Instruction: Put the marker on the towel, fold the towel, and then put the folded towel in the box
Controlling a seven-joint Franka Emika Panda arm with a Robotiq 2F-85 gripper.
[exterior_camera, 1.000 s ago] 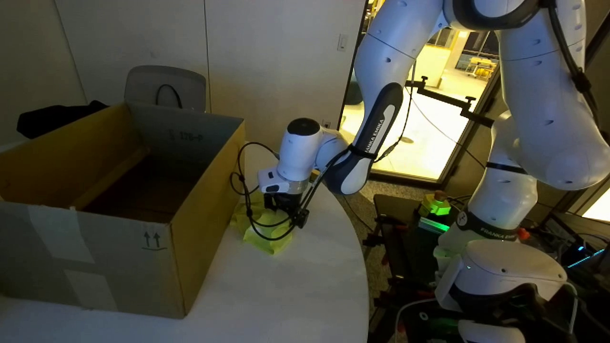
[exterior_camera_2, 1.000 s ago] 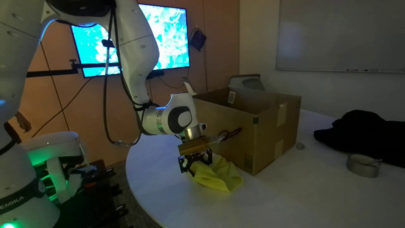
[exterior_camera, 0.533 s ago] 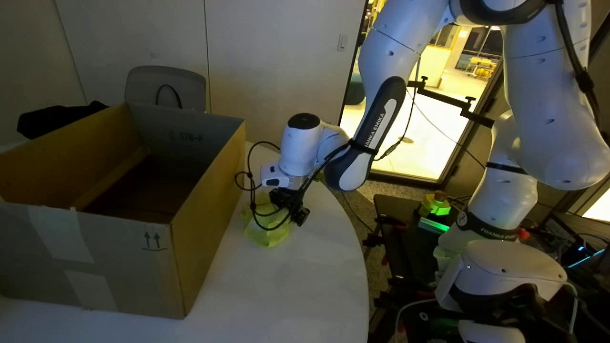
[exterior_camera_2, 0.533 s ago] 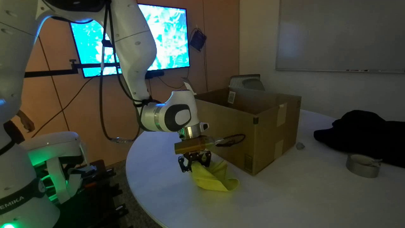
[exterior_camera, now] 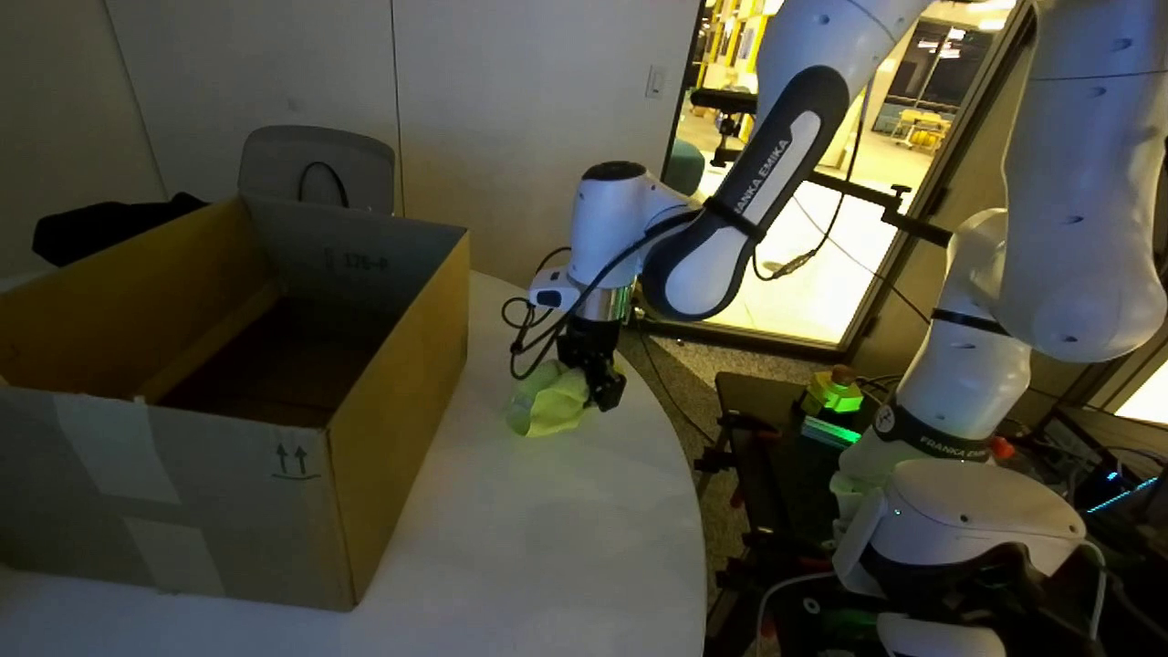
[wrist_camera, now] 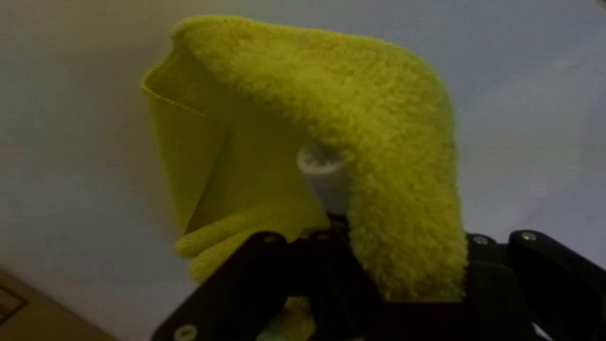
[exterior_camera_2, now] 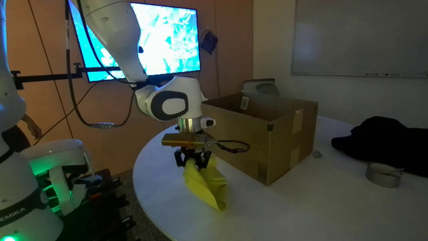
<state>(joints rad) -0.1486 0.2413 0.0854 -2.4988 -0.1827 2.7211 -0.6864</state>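
End effector [exterior_camera_2: 192, 164] part-closed, gripping the towel [exterior_camera_2: 204, 187], I have the marker [wrist_camera: 327, 184] tucked in its fold; placing and folding look done, leaving only the box [exterior_camera_2: 254, 134], at my two o'clock in an exterior view

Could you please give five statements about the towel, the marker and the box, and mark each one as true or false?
1. The pincer grips the towel. True.
2. The cardboard box stands on the white table. True.
3. The towel lies inside the cardboard box. False: it is outside, in the pincer.
4. The marker shows its pale end in the wrist view. True.
5. The cardboard box is closed on top. False: its top is open.
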